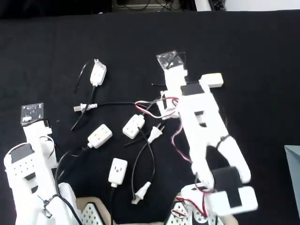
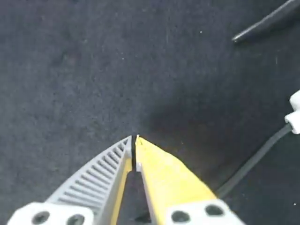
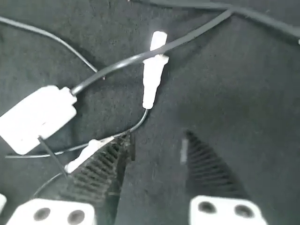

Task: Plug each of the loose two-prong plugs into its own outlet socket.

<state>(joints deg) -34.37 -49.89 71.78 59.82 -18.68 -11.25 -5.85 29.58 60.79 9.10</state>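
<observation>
The black desk (image 1: 56, 42) carries everything, and the centre socket (image 1: 133, 126), a white block lying at an angle, serves as the landmark. The right arm (image 1: 201, 126), the biggest thing on the desk, stretches past the centre socket on its right side. The right end effector (image 3: 157, 147) is spread wide, its dark ribbed fingers (image 3: 110, 159) holding nothing above the cloth. One white plug (image 3: 152, 79) lies ahead of them under a black cord (image 3: 117, 63); which of the plugs it is cannot be told. The left arm (image 1: 26, 164) stands well to the left of the centre socket, near the desk's front edge, and the left end effector (image 2: 135, 140) is pressed together at the tips, empty, over bare cloth. A second socket (image 1: 99, 136) lies just beside the centre socket on the left, a third socket (image 1: 117, 171) lies nearer the arm bases, and a fourth socket (image 1: 97, 74) lies well beyond it to the far left. A pale block (image 1: 212, 79) sits across the right arm from the centre socket. The nearest plug (image 1: 156, 133) lies just right of the centre socket, not touching it; the front plug (image 1: 140, 191) lies nearer the bases; the far plug (image 1: 84, 107) lies left and slightly beyond, each apart from every socket
</observation>
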